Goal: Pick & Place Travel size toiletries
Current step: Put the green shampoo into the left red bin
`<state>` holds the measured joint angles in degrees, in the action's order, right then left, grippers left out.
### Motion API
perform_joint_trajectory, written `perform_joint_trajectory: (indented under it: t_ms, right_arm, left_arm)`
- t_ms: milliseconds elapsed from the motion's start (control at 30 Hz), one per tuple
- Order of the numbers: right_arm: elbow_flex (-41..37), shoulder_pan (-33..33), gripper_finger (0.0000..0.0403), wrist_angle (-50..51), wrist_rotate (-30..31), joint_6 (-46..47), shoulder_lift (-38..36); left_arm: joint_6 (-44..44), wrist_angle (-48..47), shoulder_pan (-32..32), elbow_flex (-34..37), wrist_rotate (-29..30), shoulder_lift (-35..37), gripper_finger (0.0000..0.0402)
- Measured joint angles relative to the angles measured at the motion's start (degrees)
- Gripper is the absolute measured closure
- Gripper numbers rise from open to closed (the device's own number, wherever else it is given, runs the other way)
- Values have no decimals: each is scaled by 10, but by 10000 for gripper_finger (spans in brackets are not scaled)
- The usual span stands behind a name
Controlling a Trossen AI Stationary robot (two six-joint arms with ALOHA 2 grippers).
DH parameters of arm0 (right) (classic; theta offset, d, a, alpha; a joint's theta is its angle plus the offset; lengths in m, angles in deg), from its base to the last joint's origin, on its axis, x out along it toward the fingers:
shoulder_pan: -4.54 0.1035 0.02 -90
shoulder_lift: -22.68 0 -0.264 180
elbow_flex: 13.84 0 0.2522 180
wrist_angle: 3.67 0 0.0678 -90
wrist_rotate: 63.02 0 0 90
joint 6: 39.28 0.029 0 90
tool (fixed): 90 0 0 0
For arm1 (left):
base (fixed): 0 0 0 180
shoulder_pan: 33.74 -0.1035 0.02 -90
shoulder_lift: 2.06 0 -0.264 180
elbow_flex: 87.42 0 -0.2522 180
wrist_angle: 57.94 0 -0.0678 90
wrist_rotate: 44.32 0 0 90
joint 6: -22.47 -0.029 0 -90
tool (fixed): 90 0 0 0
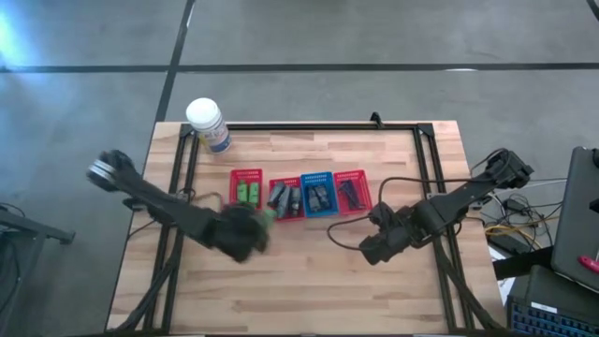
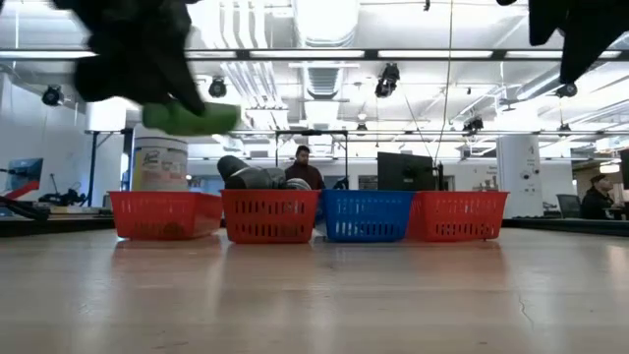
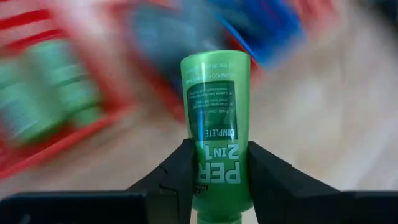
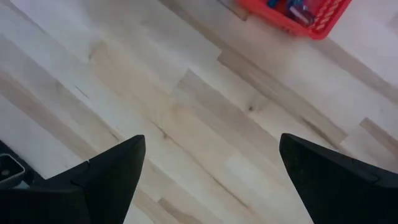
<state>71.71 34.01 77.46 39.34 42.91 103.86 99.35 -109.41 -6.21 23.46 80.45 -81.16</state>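
My left gripper (image 3: 217,155) is shut on a bright green little bottle (image 3: 214,106) and hovers near the table's middle (image 1: 249,228), just on the near side of the baskets. In the low view the bottle (image 2: 193,118) is in the air above the leftmost red basket (image 2: 164,214). More green bottles lie in that basket (image 1: 247,187). Grey and dark tubes fill the second red basket (image 1: 286,198), the blue one (image 1: 318,194) and the right red one (image 1: 352,191). My right gripper (image 4: 211,149) is open over bare wood (image 1: 374,247), to the right of the row. My left gripper pinches the green bottle between its two fingers (image 3: 180,174), on the body's lower part (image 3: 214,177) toward the end nearest the wrist. The fingers lie along the bottle, whose far end (image 3: 214,62) points away from them. It is lifted clear of the table and lies about level (image 2: 201,119).
A big white-lidded jar (image 1: 206,123) stands at the far left behind the baskets. The four baskets sit side by side in one row across the table's middle. Bare wood stretches along the near side (image 1: 299,290). People show in the room beyond the table (image 2: 305,167).
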Motion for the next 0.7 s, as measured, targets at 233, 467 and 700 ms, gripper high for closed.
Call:
perform_joint_trajectory:
  t_ms: [233,467,700]
  right_arm:
    - [0,-5,37,-1,36,-3,-10]
    - [-1,-7,37,-3,35,9,-9]
    - [-1,-8,37,-20,28,14,-9]
  left_arm:
    - [309,-46,-45,185,108,188,285]
    - [145,48,-185,248,44,232,274]
    - [-12,93,-295,257,-107,227,221]
